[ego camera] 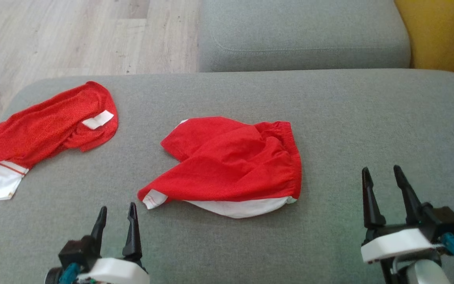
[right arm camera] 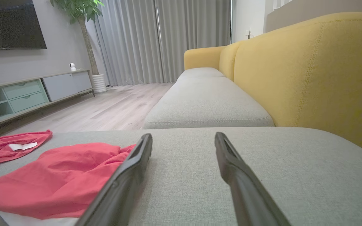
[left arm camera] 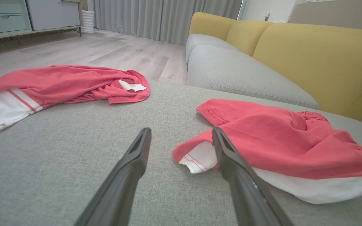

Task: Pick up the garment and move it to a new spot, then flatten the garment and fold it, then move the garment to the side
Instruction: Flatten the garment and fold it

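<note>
The left tool (ego camera: 117, 207): jaws spread, holding nothing, near the red garment (ego camera: 231, 161) rumpled on the grey sofa cushion (ego camera: 349, 118); right tool (ego camera: 381, 169): jaws spread, holding nothing, apart from it; second red garment (ego camera: 45, 126) at cushion's left.

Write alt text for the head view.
A crumpled red-and-white garment lies mid-cushion on the grey sofa seat, a second red garment at far left. Left end effector and right end effector are open and empty, near the bottom corners.

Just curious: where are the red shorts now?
The red shorts lie on the grey cushion, centre of the head view, between left gripper and right gripper, right of the other red garment.
</note>
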You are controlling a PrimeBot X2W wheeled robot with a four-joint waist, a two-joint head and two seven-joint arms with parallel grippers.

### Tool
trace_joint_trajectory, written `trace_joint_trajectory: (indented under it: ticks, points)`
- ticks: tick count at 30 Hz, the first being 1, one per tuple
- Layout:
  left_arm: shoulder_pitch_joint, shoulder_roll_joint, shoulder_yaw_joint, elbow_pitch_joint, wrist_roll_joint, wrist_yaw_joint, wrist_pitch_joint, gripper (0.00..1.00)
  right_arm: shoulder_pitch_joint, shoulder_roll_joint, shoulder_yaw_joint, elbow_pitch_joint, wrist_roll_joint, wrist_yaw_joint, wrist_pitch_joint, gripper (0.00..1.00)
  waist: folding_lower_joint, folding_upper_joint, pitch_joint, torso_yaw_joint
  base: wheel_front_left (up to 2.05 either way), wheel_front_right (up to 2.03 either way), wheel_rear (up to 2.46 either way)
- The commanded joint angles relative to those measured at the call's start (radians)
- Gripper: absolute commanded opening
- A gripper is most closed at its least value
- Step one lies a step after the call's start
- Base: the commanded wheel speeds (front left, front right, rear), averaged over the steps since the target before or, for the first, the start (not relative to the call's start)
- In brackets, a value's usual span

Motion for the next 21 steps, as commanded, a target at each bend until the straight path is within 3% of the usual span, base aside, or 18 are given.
trace_joint_trajectory:
  ticks: [1,21]
  points:
    - [-0.033,0.005,0.049,-0.038,0.008,0.005,-0.012,1.0,-0.019,-0.006,0.029,-0.03,0.003,0.008,-0.011,1.0,0.0001,0.0,-0.004,0.004,0.0,0.0,0.0]
    - [-0.013,-0.016,0.055,-0.064,0.05,-0.009,-0.013,1.0,0.0,-0.006,0.052,-0.002,0.018,0.008,-0.011,1.0,0.0001,0.0,-0.012,0.001,0.0,0.0,0.0]
